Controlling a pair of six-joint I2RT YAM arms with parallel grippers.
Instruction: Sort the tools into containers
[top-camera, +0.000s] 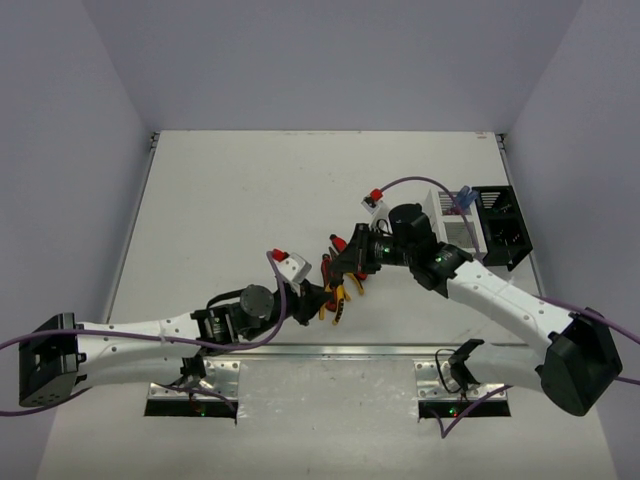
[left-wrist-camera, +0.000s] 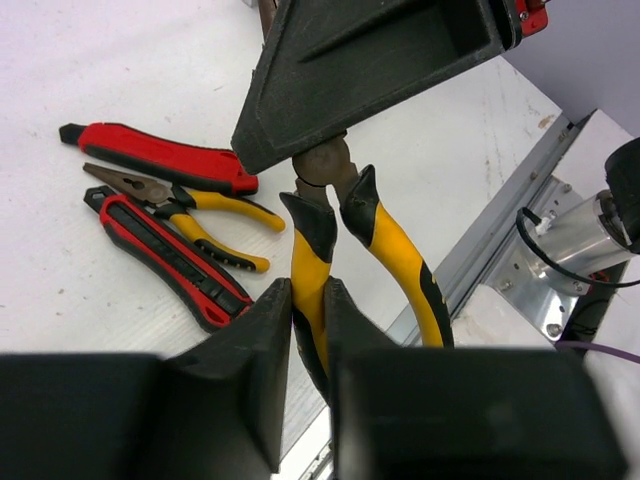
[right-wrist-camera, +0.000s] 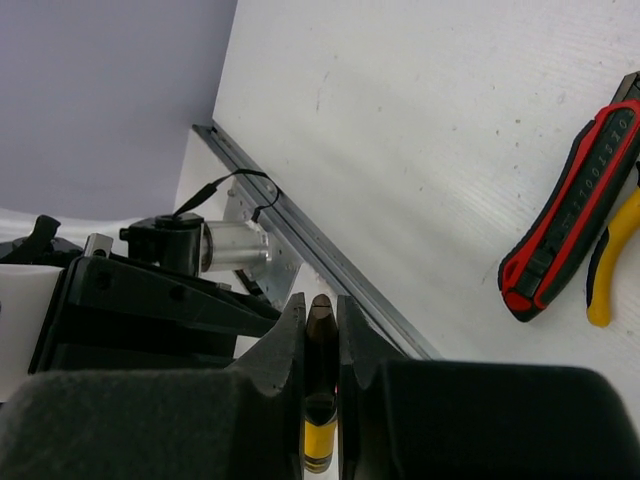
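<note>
On my left, the left gripper (left-wrist-camera: 308, 298) has its fingers pressed together on one handle of the large pliers (left-wrist-camera: 400, 260), the yellow-and-black pair. That pair sits over the near part of the table (top-camera: 220, 200), close to the metal rail (left-wrist-camera: 480, 250) along its front edge. I cannot tell whether the pair touches the surface.

Just beyond it, three more tools lie flat in a loose cluster. I see a red-and-black cutter (left-wrist-camera: 160, 158), the smaller pliers (left-wrist-camera: 200, 215) with thin yellow handles, and a second cutter (left-wrist-camera: 165, 262). The smaller pair lies between the two cutters.

Moving right, the right gripper (right-wrist-camera: 320, 310) is clamped on the metal head of the same large pair. So both arms hold one tool, one at each end, with the grippers nearly meeting.

Further right, well apart from the cluster, stands the white bin (top-camera: 450, 228) with slatted sides. A blue-handled tool (top-camera: 462, 200) pokes up at its far edge. The black bin (top-camera: 498, 200) stands right beside it, at the table's right edge.
</note>
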